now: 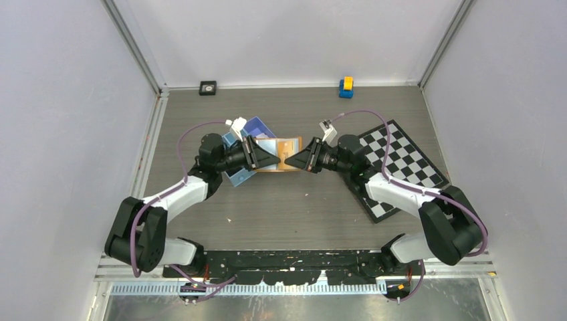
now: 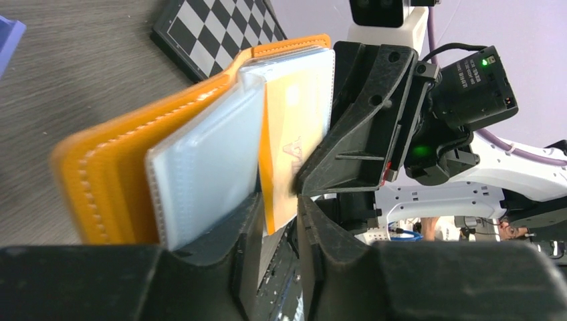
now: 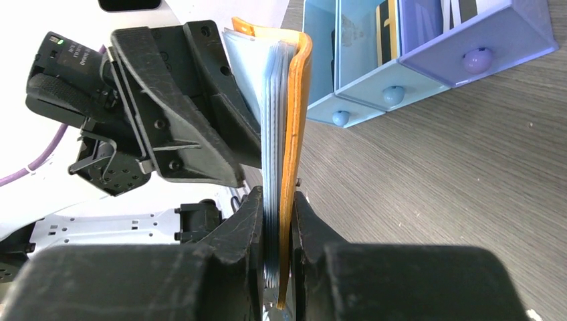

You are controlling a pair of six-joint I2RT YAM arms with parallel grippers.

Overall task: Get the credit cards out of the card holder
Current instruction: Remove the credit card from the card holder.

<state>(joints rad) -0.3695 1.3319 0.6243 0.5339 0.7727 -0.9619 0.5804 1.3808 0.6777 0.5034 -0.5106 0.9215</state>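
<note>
The orange card holder is held open above the table between both grippers. My right gripper is shut on its orange cover and the stack of clear sleeves. In the left wrist view the holder spreads to the left, and the right gripper comes in from the right. My left gripper is closing on a pale credit card with an orange edge, which is still in its sleeve. In the top view the left gripper and right gripper nearly touch.
A blue three-compartment tray holding some cards lies just behind the left gripper, also seen in the top view. A checkerboard lies under the right arm. A yellow and blue block and a small black square sit at the back wall.
</note>
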